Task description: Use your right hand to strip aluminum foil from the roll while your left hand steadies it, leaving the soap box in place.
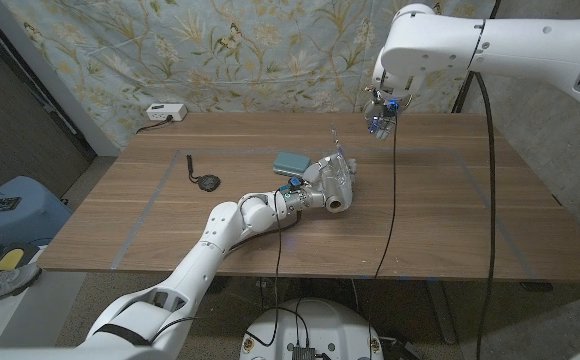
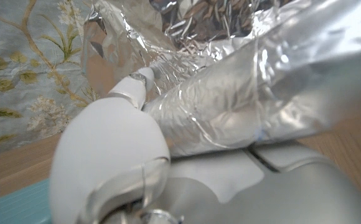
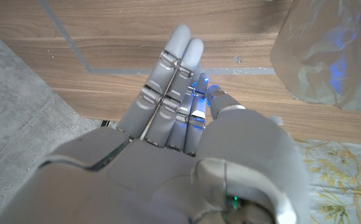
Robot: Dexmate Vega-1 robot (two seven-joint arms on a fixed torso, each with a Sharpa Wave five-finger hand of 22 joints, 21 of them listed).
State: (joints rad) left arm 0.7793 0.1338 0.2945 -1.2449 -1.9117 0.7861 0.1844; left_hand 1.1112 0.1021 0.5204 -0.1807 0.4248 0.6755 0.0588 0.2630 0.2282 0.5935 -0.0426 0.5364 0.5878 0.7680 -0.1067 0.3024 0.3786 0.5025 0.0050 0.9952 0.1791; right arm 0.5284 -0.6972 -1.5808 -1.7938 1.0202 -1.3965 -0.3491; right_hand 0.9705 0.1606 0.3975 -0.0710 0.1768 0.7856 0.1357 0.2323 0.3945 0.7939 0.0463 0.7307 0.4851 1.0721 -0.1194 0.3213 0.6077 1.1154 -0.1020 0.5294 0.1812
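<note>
- Silver foil from the aluminum foil roll (image 1: 335,186) stands drawn up in a loose, crinkled sheet (image 1: 342,160) near the middle of the wooden table (image 1: 450,210), our head view shows.
- Our left hand (image 1: 315,192) is wrapped around the roll, holding it above the tabletop; the left wrist view shows our fingers (image 2: 137,87) pressed against the wrinkled foil.
- Our right hand (image 1: 381,112) hangs raised above the table's far side, well apart from the roll. A crumpled shiny bit seems caught in it, yet the right wrist view shows its fingers (image 3: 171,74) straight and together, so we cannot tell whether it grasps anything.
- Teal soap box (image 1: 290,162) lies just beside our left hand, on its far side, seemingly undisturbed.
- We judge the task well under way: a length has been pulled off the roll, but the sheet looks joined to it, so tearing it free appears to remain.
- Black small object (image 1: 208,182) lies on the table's left part, and a white power strip (image 1: 166,112) sits at the far edge.
</note>
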